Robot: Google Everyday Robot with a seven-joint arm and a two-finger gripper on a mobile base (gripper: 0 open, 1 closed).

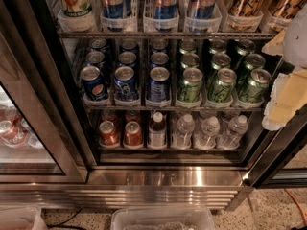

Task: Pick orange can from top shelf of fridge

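Fridge [168, 178] fills the view, glass door [24, 128] at 9 o'clock. Top shelf [158, 34] runs along 12, and the orange can [242, 1] sits on it around 1. It's probably rigid, slick and heavyish if full, so I'd grab mid-body. Hand [287, 95] hangs at 3, open. Speckled floor [268, 210] below.

Red Bull lettering on tall blue-silver cans [164, 1], Pepsi globe on blue can [94, 86], gripper [284, 92] at right edge

Top shelf [158, 34] — blue-silver cans [164, 1], orange cans [244, 1], end effector [282, 78] at right
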